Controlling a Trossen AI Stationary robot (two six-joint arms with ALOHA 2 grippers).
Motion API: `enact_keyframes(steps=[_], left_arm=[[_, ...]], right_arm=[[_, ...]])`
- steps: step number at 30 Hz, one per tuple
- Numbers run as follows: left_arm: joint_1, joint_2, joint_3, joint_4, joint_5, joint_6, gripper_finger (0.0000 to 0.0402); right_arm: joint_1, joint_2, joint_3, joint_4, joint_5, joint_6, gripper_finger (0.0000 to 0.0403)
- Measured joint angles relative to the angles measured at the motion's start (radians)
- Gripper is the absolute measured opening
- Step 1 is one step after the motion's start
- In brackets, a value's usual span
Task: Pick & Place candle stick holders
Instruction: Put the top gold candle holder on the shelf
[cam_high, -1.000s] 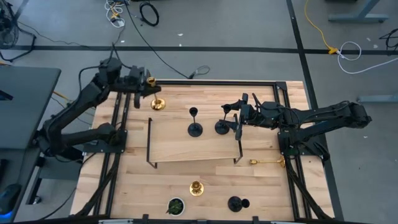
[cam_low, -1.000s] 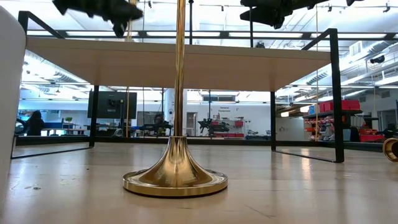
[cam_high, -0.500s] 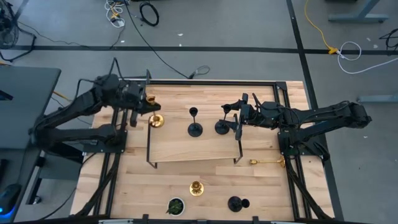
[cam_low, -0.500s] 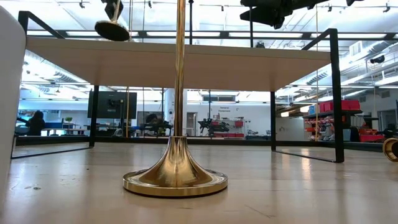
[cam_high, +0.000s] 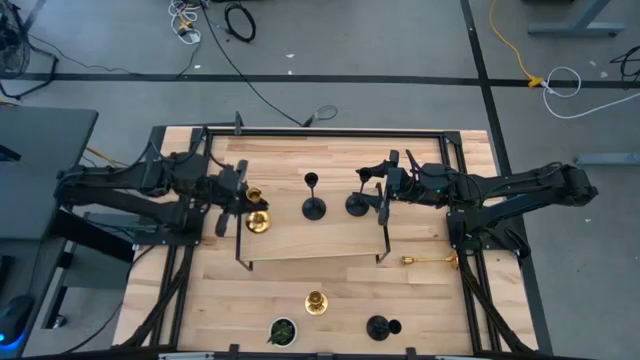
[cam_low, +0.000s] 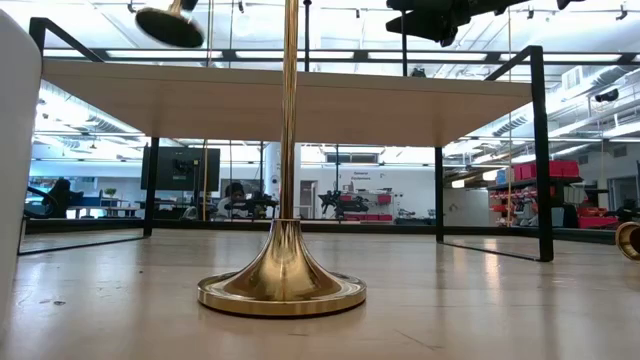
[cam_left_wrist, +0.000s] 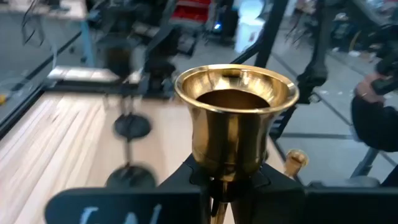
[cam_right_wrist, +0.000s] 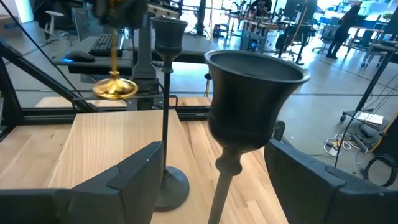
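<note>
High view is showing the left gripper (cam_high: 240, 196) at the middle left of the frame, just over the left edge of the raised wooden shelf (cam_high: 310, 235). Its fingers are squeezing the thin stem of a gold candle stick holder (cam_high: 257, 221), and the left wrist view is showing the gold cup (cam_left_wrist: 236, 112) standing straight up right above the fingers. So the holder's long part is pointing up and down, with its round base hanging lowest. In the low view that base (cam_low: 170, 26) is floating above the shelf top, near the upper left of the frame, not touching it. I think the next move is going to be a carry further right over the shelf before setting the holder down, and the base is sitting over the wood already, though I cannot be sure how far in from the edge.

At the middle right, the right gripper (cam_high: 381, 193) is sitting around a black holder (cam_high: 356, 205) on the shelf. Its fingers are looking open on both sides of the black stem (cam_right_wrist: 222, 186). Another black holder (cam_high: 313, 207) is standing between the two arms.
</note>
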Motion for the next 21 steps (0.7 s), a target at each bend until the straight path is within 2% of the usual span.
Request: enact_keyframes(steps=[6,11,21], left_arm=[[-0.116,0.094,0.0,0.082,-0.105,0.001,0.0025],[-0.171,0.212,0.0,0.203,-0.174,0.024,0.0025],[-0.185,0.382,0.0,0.418,-0.172,0.058,0.0025]], right_arm=[[0.0,0.0,0.0,0.0,0.0,0.0,0.0279],[0.0,0.0,0.0,-0.003,0.0,0.0,0.0279],[0.0,0.0,0.0,-0.022,0.0,-0.011,0.0279]])
